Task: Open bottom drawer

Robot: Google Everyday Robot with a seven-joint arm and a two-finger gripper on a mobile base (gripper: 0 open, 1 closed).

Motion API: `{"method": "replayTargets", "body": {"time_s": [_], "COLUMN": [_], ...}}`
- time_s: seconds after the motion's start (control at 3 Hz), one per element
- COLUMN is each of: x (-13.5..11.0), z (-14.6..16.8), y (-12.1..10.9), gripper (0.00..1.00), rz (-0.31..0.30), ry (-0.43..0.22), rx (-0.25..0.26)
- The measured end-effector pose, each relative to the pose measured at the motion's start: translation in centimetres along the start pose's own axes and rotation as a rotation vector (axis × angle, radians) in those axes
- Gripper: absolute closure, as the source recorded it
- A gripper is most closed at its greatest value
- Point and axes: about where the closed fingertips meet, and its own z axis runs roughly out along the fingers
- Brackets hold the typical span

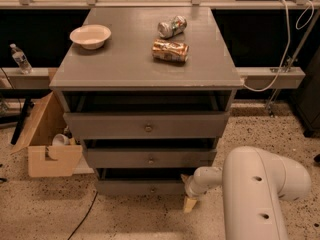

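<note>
Trouble can come from the place where the tool (190, 200) stands now. It is low, near the floor, just beside the right end of the bottom drawer (140, 187), and well to the right of the middle of the front, where the small knob is. The knob itself is plain to see. If the tool closes or pulls from this side position, I think it can miss the knob and slip off the panel edge, or press against the corner of the grey bench (125, 69). The slim bottom front sits directly under the middle drawer (150, 159), so a reach that is a little too high can catch the wrong knob. The big white arm (260, 194) is also close to the bench, and a wide swing can bump it and shake the bowl (90, 35) and the two cans (170, 50) on top.

The tool is spread wide open. It holds nothing that I can see, and I cannot say if it touches the drawer front. To my judgement, the bottom drawer is not yet pulled out.
</note>
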Motion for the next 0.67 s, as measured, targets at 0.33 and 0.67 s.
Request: {"method": "replayTargets", "body": {"time_s": [0.33,0.67], "x": [-0.8,-1.0], "z": [0.8,1.9], "y": [-0.8,-1.3], "gripper": [0.0,0.0], "rz": [-0.024,-0.025], "ry": [-0.007,-0.02], "rx": [0.001,-0.013]}}
